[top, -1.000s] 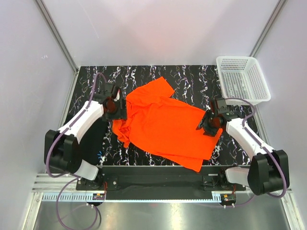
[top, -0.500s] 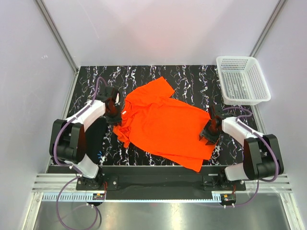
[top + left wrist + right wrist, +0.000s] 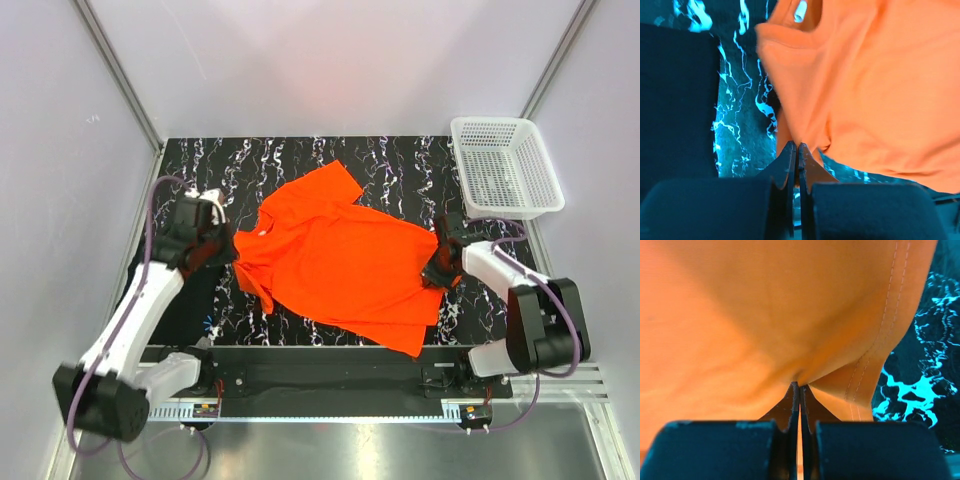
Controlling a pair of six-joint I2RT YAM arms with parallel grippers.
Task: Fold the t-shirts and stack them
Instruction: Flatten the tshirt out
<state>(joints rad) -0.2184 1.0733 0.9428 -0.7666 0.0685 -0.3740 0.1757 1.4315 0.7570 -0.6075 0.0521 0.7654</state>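
Observation:
The orange-red t-shirt [image 3: 340, 255] lies spread and slightly askew on the marbled mat [image 3: 400, 170]. My left gripper [image 3: 222, 248] is shut on a pinch of its left edge, near the collar and shoulder; in the left wrist view the cloth [image 3: 870, 90] rises out of the closed tips [image 3: 796, 146]. At the shirt's right hem my right gripper [image 3: 438, 272] is shut on a fold of the cloth [image 3: 765, 315], which bunches at the tips [image 3: 800, 385]. A plain black folded t-shirt [image 3: 195, 310] [image 3: 675, 100] lies at the mat's left, beside the left arm.
A white mesh basket [image 3: 492, 121] stands at the back right corner, over the mat. Pale walls with metal posts close in the left, right and back. The arms' black base rail runs along the near edge.
Both grippers have gone from open to shut on the orange-red shirt. The left arm has swung outward to the left, drawing the shirt's bunched left edge flatter. The right gripper stays at the hem.

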